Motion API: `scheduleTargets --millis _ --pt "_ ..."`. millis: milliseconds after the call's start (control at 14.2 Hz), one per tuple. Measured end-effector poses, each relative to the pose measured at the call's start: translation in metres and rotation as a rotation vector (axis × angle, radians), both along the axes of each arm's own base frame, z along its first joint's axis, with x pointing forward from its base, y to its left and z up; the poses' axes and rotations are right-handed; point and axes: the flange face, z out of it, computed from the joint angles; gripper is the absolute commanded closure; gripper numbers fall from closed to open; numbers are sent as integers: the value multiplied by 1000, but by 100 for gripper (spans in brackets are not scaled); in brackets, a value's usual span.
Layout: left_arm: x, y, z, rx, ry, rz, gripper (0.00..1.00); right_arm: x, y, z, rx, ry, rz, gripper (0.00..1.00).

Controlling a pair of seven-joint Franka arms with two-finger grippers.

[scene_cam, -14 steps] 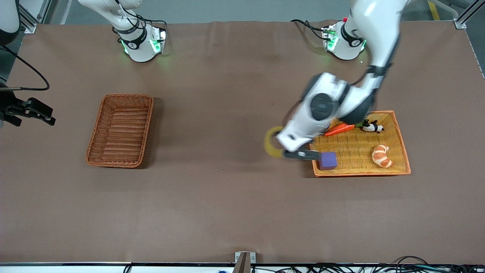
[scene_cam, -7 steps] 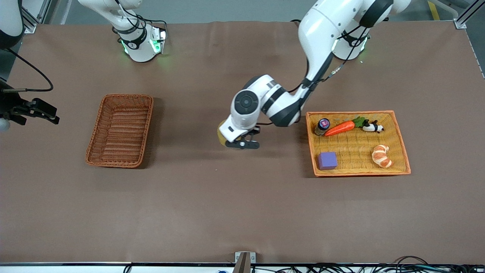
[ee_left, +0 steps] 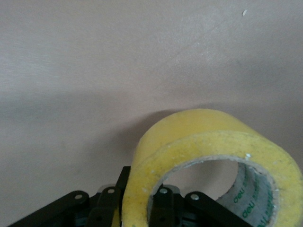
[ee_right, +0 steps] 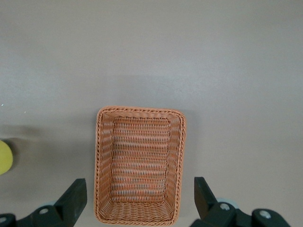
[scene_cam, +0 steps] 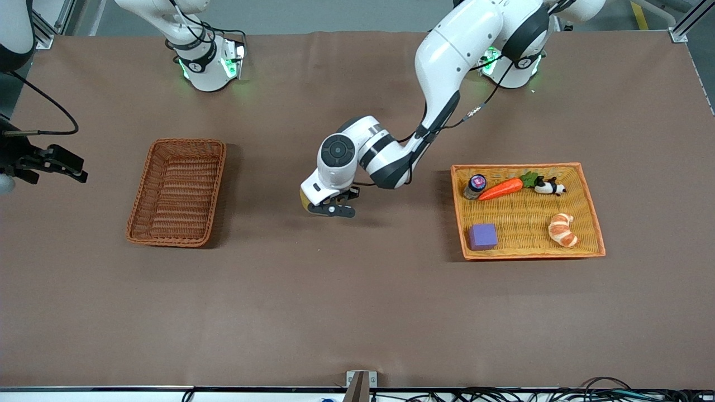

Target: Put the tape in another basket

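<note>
The tape, a yellowish roll with a wide hole, hangs over bare table between the two baskets. My left gripper is shut on its wall, one finger inside the hole and one outside. In the front view only a yellow sliver of the tape shows beside the left gripper. The reddish-brown wicker basket stands toward the right arm's end with nothing in it. My right gripper waits open, high over the basket. The tape shows at that view's edge.
A shallow orange-yellow tray basket stands toward the left arm's end. It holds a purple cube, a croissant, a carrot, a panda toy and a small jar.
My left arm has swung the tape from the tray basket's edge toward the right arm's end, out over the middle of the table. The right gripper has stayed where it was.
</note>
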Motion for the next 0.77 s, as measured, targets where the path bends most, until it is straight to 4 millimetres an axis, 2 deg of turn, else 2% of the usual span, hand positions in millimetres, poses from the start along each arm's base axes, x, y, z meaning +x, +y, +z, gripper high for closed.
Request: scheduleTargets --millis 70,140,211,281,421,561,632,772 --pt "-3 -3 -7 2 -5 -5 45 0 0 0 0 0 0 0" --pt "-5 -5 -8 0 -9 -9 26 0 0 0 0 0 0 0" --pt "-5 -8 -2 -8 -16 -8 8 0 0 0 0 0 0 0" --pt "-1 -10 11 -21 -29 1 0 0 0 0 0 0 0 0" --pt "5 -7 50 -11 -26 38 0 0 1 0 1 3 2 0" --pt "7 8 99 55 7 52 0 0 14 -5 7 21 26 0" --pt "13 23 127 95 13 58 0 0 30 -10 10 34 52 0" --pt "37 67 181 147 -4 91 0 -1 81 -31 15 71 70 0"
